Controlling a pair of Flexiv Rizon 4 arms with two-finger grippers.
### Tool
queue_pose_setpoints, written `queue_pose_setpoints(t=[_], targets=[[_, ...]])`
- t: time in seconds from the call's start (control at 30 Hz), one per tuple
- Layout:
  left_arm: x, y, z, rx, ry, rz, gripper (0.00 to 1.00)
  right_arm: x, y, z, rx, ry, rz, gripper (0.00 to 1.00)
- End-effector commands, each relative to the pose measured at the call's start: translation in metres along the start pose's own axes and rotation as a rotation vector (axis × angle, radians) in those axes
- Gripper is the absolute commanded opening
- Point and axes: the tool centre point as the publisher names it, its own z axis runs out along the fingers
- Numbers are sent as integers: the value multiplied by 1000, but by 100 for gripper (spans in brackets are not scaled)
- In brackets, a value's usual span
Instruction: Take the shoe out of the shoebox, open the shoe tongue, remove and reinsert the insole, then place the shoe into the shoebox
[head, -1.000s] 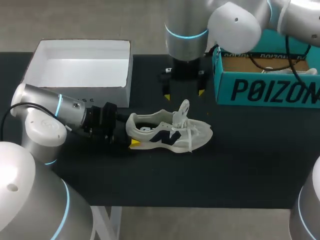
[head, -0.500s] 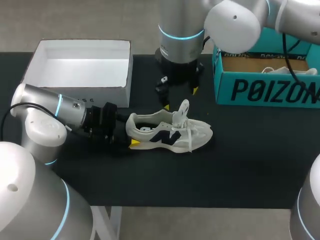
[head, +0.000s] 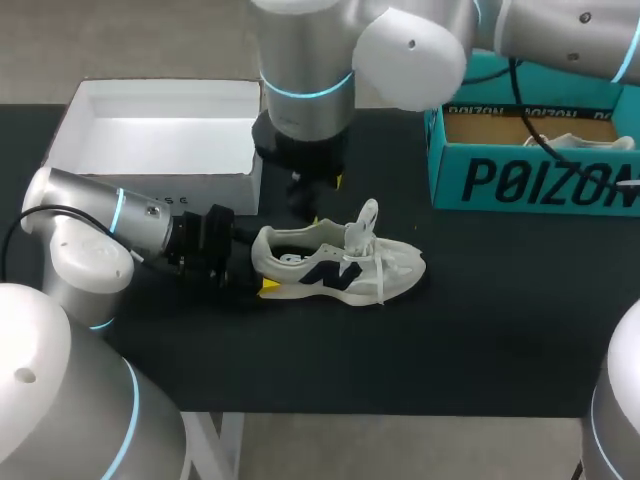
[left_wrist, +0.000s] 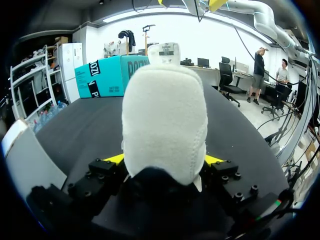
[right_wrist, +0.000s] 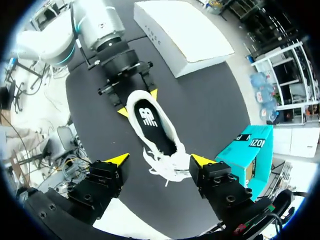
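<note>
As seen from above, across mid-frame a black table (head: 500, 330); at upper left a white box (head: 160, 135), at upper right the teal shoebox (head: 530, 180). At centre the shoe (head: 340, 265), upright on its sole, toe toward the right. Clamped on its heel from both sides by the left gripper (left_wrist: 164, 160). Above the shoe, right gripper (right_wrist: 160, 160), fingers spread wide, touching nothing.

Our left claw (right_wrist: 137, 102) clamps the heel of the white-and-navy mesh sneaker (head: 335, 265), so that end is blocked. The white open cardboard tray (head: 160, 130) stands just behind our left arm; the teal cardboard shoebox (head: 530, 180) sits well off to the right. Our right claw (right_wrist: 161, 160), fingers spread wide, hangs over the sneaker and crowds the way in from above. The black tabletop (head: 450, 340) in front of the sneaker and past its toe gives room to pass.
</note>
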Motion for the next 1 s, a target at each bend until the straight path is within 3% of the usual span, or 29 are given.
queue_pose_setpoints(t=[0.03,0.37,0.7,0.83,1.0], targets=[[0,0,0,2,-1,0,0,3,9,1,57,-140,-683,0],[0,0,0,2,-1,0,0,3,9,1,57,-140,-683,0],[0,0,0,2,-1,0,0,-5,22,41,117,-98,-480,0],[0,0,0,2,-1,0,0,-7,24,51,92,-36,-352,0],[0,0,0,2,-1,0,0,-9,24,52,67,-17,-342,0]])
